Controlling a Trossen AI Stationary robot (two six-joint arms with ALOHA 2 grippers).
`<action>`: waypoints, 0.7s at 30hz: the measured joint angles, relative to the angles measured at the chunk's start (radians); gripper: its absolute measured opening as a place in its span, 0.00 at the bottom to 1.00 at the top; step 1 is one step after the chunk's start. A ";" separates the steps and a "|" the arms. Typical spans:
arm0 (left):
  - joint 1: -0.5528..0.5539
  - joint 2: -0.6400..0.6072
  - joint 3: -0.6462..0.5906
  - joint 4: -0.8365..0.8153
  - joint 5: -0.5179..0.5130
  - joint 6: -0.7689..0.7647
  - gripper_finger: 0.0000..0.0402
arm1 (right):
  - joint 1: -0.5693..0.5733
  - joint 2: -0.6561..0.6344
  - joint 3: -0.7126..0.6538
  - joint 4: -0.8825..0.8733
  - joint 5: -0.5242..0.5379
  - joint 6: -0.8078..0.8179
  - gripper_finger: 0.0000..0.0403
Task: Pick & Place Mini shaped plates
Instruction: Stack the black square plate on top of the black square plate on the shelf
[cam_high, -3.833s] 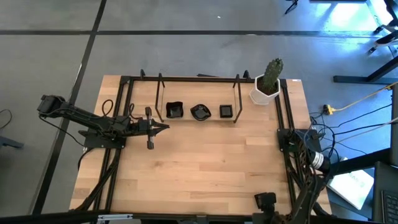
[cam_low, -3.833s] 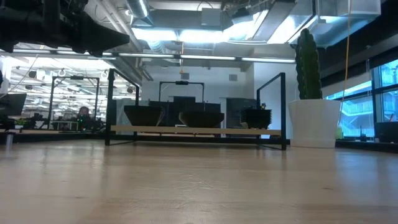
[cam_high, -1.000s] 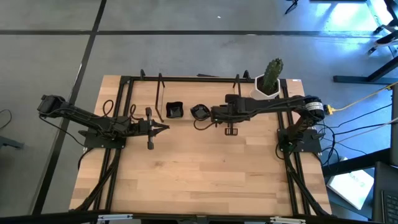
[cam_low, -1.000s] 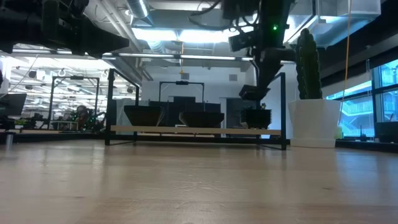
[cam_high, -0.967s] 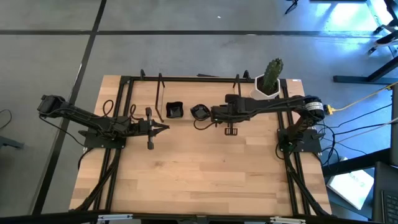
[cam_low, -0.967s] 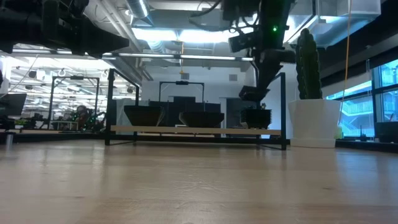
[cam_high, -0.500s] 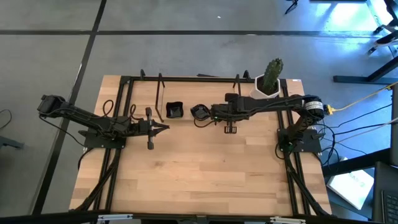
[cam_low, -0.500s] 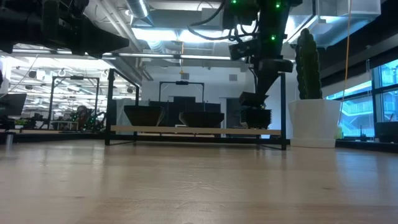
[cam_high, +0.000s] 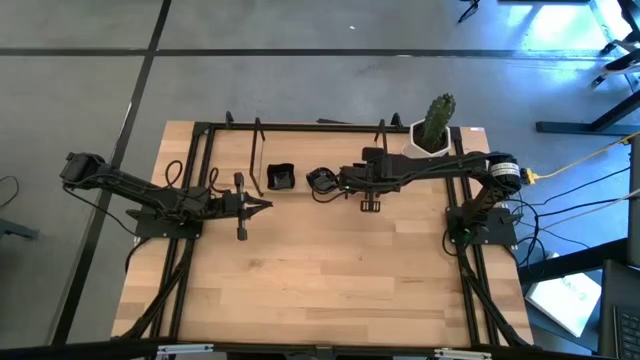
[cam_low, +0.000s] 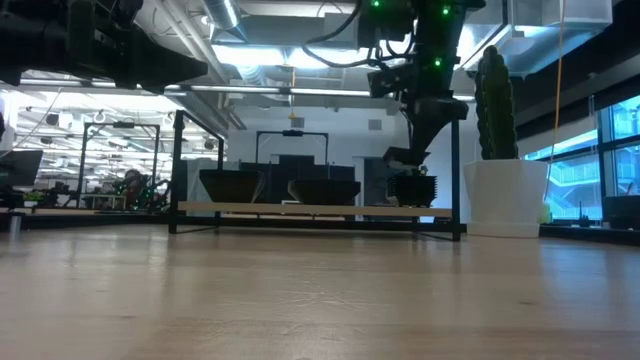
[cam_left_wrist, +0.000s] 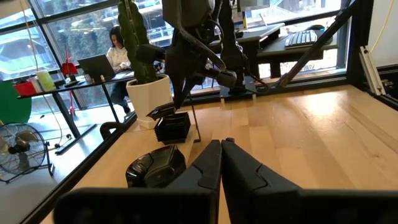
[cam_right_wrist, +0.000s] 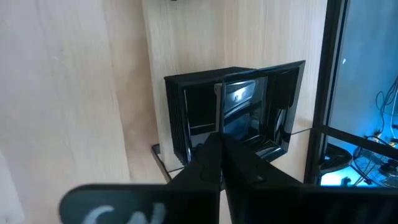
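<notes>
Three stacks of mini shaped plates, all glossy black, rest in a row on a low wooden shelf (cam_low: 300, 209) at the table's far side. They are a wavy squarish stack (cam_high: 280, 178), a rounded stack (cam_high: 318, 180) and a flat square stack (cam_right_wrist: 236, 106). My right gripper (cam_right_wrist: 217, 140) is shut and slants down just above the square stack (cam_low: 412, 188), with a small gap showing in the low view. In the high view the arm hides that stack. My left gripper (cam_high: 268, 205) waits shut at the table's left, pointing level toward the stacks.
A white pot with a green cactus (cam_high: 430, 135) stands at the far right corner, just right of the square stack. A black metal frame (cam_high: 255, 150) with upright posts surrounds the shelf and runs down both table sides. Bare wood (cam_high: 320, 270) fills the near half.
Over the last few seconds my right arm has swung out from the table's near right corner to above the square stack. Within the last second it has hardly moved, and its fingers have stayed shut.
</notes>
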 joint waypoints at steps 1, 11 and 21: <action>0.000 0.000 0.000 0.000 0.000 0.000 0.01 | -0.002 0.000 0.000 0.000 0.000 -0.001 0.01; 0.000 0.000 0.000 0.000 0.000 0.000 0.02 | -0.015 0.000 0.000 0.000 -0.009 0.004 0.01; 0.000 0.000 0.000 0.000 0.000 0.000 0.02 | -0.015 0.000 0.001 -0.001 -0.037 0.006 0.01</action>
